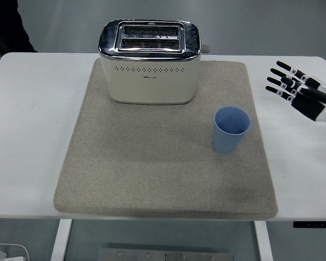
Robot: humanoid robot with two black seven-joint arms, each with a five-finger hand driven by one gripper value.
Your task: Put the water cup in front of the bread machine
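While its fingers (282,80) fan wide holding nothing, right hand (304,97) hovers well right of blue cup (231,130).

Large grey-beige rectangular felt mat (152,179) lies flat on white rectangular table (27,136), covering most of its middle. Dark-clothed person (5,24) partly visible at top left corner, behind the table's far edge.

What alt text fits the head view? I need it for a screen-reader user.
A blue cup stands upright on a grey mat, to the right of and nearer than a cream toaster, on a white table. The robot's right hand, fingers spread, hovers at the right edge, holding nothing.
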